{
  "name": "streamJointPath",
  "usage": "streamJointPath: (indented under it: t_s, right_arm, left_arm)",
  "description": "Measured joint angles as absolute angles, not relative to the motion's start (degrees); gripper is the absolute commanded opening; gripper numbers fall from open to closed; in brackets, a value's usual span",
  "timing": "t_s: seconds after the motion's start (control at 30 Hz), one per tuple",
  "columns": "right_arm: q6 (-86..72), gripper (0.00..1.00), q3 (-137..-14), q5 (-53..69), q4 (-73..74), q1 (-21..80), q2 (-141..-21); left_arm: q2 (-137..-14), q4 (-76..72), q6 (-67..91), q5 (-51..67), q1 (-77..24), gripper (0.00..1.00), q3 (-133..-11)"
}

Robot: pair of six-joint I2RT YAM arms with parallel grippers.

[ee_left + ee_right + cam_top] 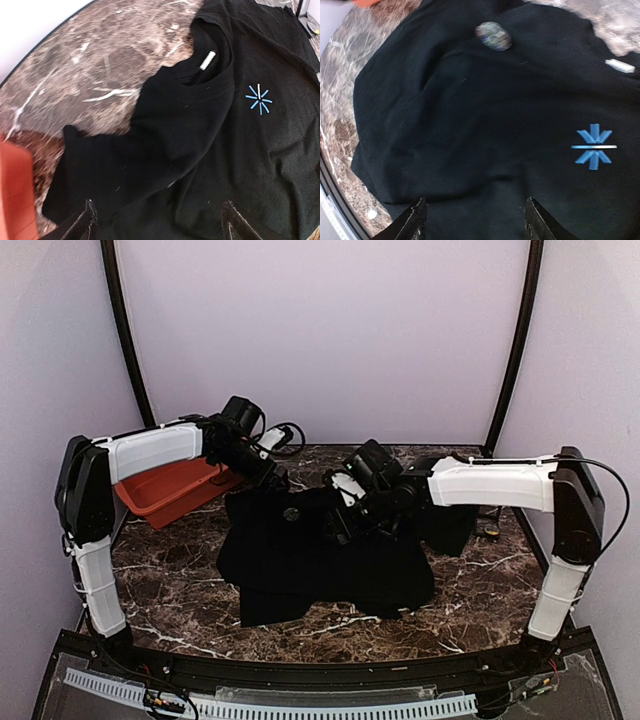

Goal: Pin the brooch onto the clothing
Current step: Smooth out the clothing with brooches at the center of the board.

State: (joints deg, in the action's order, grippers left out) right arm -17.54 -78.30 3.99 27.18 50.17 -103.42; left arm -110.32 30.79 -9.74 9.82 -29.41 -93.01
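Top view: T-shirt (320, 560) spread on marble table (170, 585). Brooch (291, 512) lies on shirt, 5 o'clock of left gripper (270, 477), 10 o'clock of right gripper (338, 528).

Left wrist: jaws spread wide, empty, over shirt; starburst print (259, 98) at 1 o'clock.

Right wrist: jaws apart, empty; brooch (493, 36) at 12 o'clock, well apart from fingertips (414, 218).

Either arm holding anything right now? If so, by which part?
Nothing held. The left jaws and right jaws stand open above the shirt, nothing between them. The brooch lies on the shirt, apart from both.
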Motion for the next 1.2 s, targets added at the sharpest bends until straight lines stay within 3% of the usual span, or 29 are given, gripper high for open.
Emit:
streamJointPath:
  t_s: [0.53, 1.2]
  right_arm:
    - [-23.14, 0.64, -92.55, 2.74, 32.14, 54.24, -122.85]
    - [-22.55, 0.65, -80.9, 0.86, 39.13, 53.39, -115.04]
  left_arm:
    - [-126.23, 31.11, -11.6, 3.79, -29.76, 0.82, -99.57]
    - [-129.78, 31.64, -9.28, 1.13, -24.6, 0.87, -104.25]
